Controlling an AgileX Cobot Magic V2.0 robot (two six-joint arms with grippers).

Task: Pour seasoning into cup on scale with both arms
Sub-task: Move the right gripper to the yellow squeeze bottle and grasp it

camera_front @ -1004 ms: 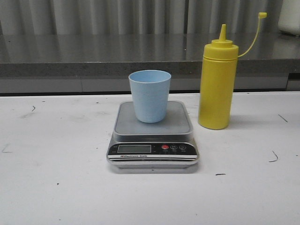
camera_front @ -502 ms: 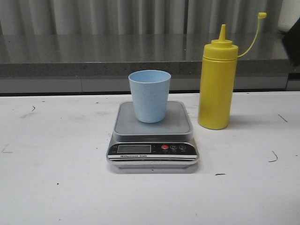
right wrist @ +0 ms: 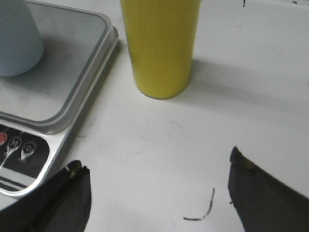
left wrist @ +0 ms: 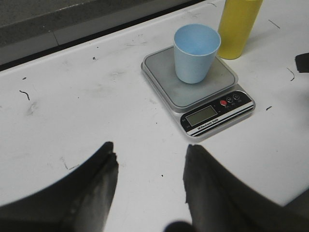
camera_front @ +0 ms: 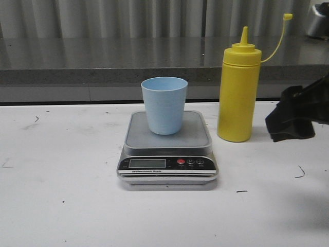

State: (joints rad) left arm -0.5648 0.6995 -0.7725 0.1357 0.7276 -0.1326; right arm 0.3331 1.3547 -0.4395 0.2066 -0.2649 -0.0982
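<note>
While front view crops right tool point(camera_front: 291, 120), wrist view shows it wide point(right wrist: 159, 193), left tool point(left wrist: 149, 164) parted, empty.

Bottle point(right wrist: 161, 46) upright on table point(right wrist: 241, 72), just beside scale point(right wrist: 58, 82); cup point(right wrist: 17, 41) on platform; right gripper point(right wrist: 159, 193) fingers spread wide, holding nothing.

**Matte black claws, blunt and bare**

The right claw point(camera_front: 290, 114) shows in the front view as a chunky, angular black block. Up close, the right claw point(right wrist: 157, 193) has two dark wedge-shaped fingers with small pale scuffs at their tips. The left claw point(left wrist: 149, 179) has broad, matte black fingers, tapering and blurred.
</note>
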